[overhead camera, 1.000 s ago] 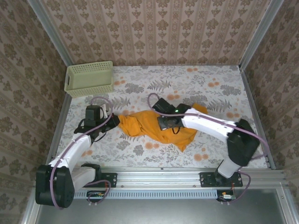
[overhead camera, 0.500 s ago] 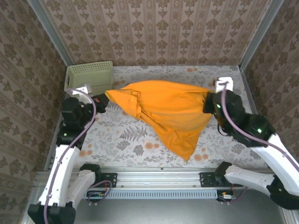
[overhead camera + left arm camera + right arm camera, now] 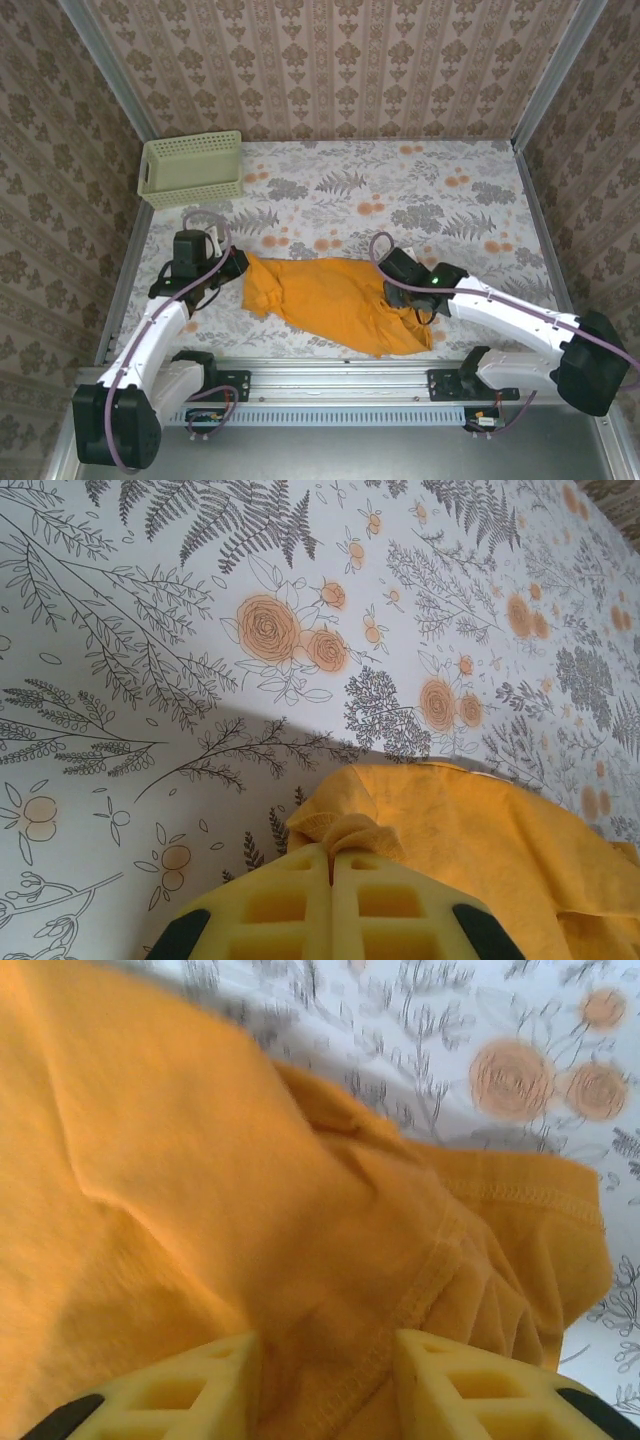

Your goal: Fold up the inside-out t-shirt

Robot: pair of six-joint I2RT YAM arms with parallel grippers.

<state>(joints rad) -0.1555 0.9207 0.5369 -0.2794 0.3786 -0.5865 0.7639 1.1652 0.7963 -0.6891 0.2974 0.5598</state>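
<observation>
Your inside-out t-shirt (image 3: 330,300) lies crumpled on the floral tablecloth (image 3: 400,190), close to the near edge of the table and roughly midway between the two arms. It forms a long rumpled band running left to right, and its right end sags nearest to the metal rail (image 3: 330,372) at the front. Your left gripper (image 3: 333,858) is held up at the shirt's left end. In its wrist view you can see the yellow fingers (image 3: 280,905) pressed together, with a small bunched nub of orange fabric pinched between their tips. The rest of the shirt trails off to the right across the printed roses and ferns. Your right gripper (image 3: 325,1355) is down on the right part of the shirt, at its far edge. Its two foam fingers stand spread apart, and a stitched hem with gathered pleats lies in the gap between them, not squeezed by either one. The fabric there is creased, and beyond the hem a strip of bare tablecloth shows. The pale green lattice basket (image 3: 190,168) stands in the far left corner against the wall, apart from the shirt but close behind your left gripper.
</observation>
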